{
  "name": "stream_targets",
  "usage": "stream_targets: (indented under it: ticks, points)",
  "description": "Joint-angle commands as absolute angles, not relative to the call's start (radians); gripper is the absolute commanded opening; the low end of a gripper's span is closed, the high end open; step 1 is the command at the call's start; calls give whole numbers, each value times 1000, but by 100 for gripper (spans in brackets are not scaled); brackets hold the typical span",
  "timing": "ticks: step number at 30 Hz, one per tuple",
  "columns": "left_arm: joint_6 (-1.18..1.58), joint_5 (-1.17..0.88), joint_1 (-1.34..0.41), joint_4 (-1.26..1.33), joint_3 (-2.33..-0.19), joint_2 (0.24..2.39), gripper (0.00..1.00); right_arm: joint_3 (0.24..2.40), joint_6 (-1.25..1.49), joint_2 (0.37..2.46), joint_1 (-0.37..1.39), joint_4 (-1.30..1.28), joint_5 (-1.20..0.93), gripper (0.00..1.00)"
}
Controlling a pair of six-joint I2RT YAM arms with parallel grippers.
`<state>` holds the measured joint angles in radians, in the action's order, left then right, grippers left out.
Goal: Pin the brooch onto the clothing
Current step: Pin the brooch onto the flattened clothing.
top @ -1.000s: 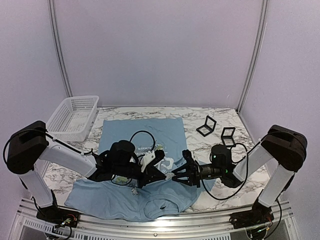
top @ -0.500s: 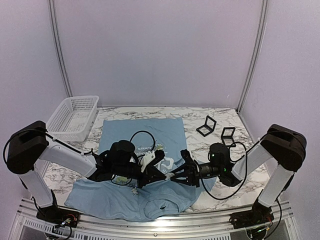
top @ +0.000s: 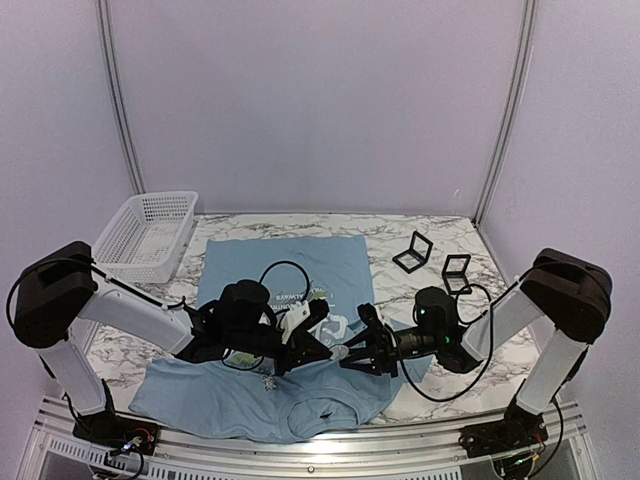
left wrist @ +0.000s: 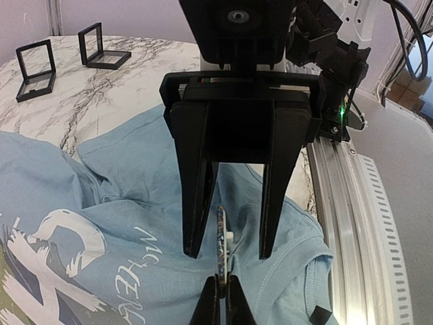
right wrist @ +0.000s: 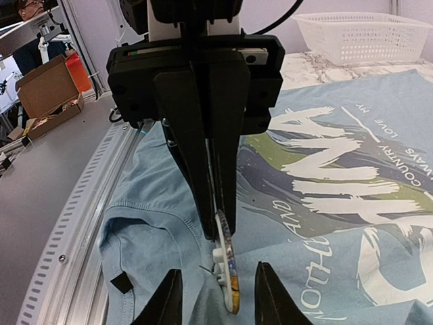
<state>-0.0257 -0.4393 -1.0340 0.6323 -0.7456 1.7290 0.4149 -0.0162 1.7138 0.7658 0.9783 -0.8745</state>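
The light blue T-shirt (top: 290,270) lies spread on the marble table, its collar toward the near edge. My left gripper (top: 325,350) is shut on the brooch (left wrist: 220,237), a thin round disc held edge-on just above the shirt (left wrist: 122,203) near the collar. A white clasp sticks out of the brooch's back. My right gripper (top: 352,353) faces the left one, open, its two fingers (left wrist: 196,203) either side of the brooch (right wrist: 226,271) without touching it. In the right wrist view the left gripper's fingers (right wrist: 213,169) pinch the disc's upper edge over the shirt (right wrist: 338,169).
A white mesh basket (top: 147,235) stands at the back left of the table. Two small black square cases (top: 412,252) (top: 456,272) stand open at the back right, off the shirt. The aluminium table rail (left wrist: 352,203) runs close beside the collar.
My right gripper has moved only slightly, and its open fingers straddle the brooch. The left gripper has kept its hold and hardly moved.
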Motion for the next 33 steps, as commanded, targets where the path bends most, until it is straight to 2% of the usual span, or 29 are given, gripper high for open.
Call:
stream_targets:
  ticks: [1, 5, 10, 18, 33]
  points:
    - [-35, -470, -1034, 672, -746, 1705, 0, 429, -41, 1722, 774, 960, -876, 30]
    - [-34, -472, -1034, 672, -745, 1705, 0, 437, -35, 1703, 774, 960, -855, 15]
    - [-36, -477, -1035, 672, -746, 1704, 0, 463, -45, 1705, 772, 898, -856, 5]
    - [-38, -480, -1040, 672, -750, 1711, 0, 500, -6, 1698, 772, 878, -871, 5]
    - [-54, -447, -1061, 667, -753, 1712, 0, 660, 74, 1701, 772, 619, -839, 2]
